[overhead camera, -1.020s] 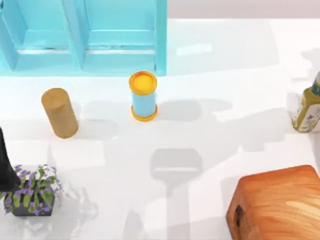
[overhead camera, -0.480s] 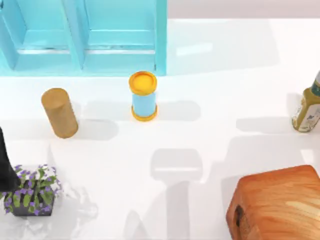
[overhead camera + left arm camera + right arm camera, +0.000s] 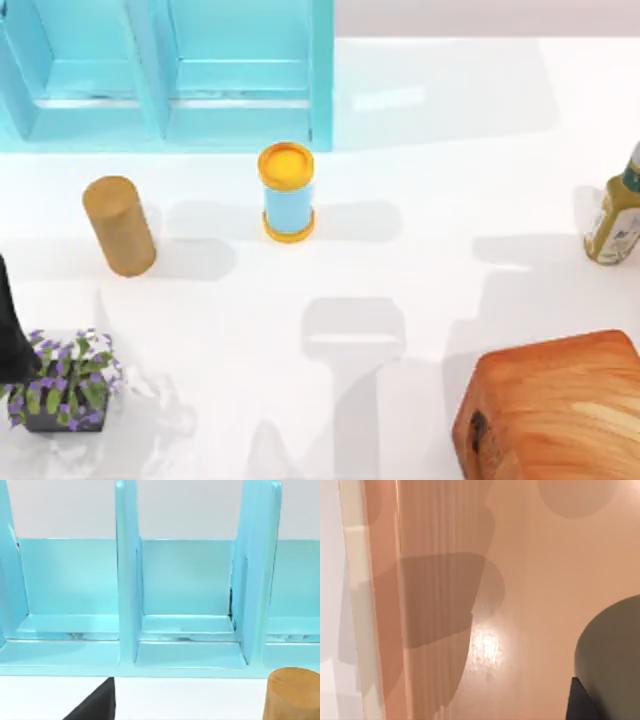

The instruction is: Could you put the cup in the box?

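At the near right corner of the counter [image 3: 420,290] sits the wooden box [image 3: 555,405], its lid seemingly shut from above, and the right wrist view looks close onto tan wood with the grey-green cup [image 3: 612,655] at its edge, so I judge the cup is carried by the right arm over or beside the box for the drop, though whether that pincer is clamped or apart I cannot tell. At the near left stands a flower pot [image 3: 65,395] holding purple blooms. Farther back are the tan cylinder [image 3: 119,225], the blue can [image 3: 287,192] and a bottle [image 3: 615,215] at the right; farthest, the empty blue shelf [image 3: 165,75] fronts the left wrist camera, the left pincer's state likewise untellable.
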{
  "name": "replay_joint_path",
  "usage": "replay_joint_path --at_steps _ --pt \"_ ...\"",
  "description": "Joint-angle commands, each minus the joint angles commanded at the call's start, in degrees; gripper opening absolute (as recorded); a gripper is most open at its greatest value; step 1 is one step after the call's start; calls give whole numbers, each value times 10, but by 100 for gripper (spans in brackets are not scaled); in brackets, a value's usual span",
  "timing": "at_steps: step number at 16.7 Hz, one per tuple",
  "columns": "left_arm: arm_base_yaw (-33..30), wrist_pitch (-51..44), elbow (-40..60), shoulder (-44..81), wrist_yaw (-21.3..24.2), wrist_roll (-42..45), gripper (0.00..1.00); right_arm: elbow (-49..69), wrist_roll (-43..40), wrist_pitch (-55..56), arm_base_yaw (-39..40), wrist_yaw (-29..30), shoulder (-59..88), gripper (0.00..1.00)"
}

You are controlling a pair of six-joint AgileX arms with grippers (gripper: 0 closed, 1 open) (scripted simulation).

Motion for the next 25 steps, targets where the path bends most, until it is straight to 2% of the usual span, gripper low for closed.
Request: replay_joint_path --at_steps 4,9,22,25 --pt "0 0 0 0 0 0 100 -69 -4 84 -5 0 8 0" --pt "0 0 0 0 0 0 100 -84 -6 99 -8 0 13 0" --pt "0 0 0 0 0 0 100 -84 -6 99 -8 0 13 98" --pt "0 0 0 0 0 0 100 -84 -6 99 -8 0 13 100"
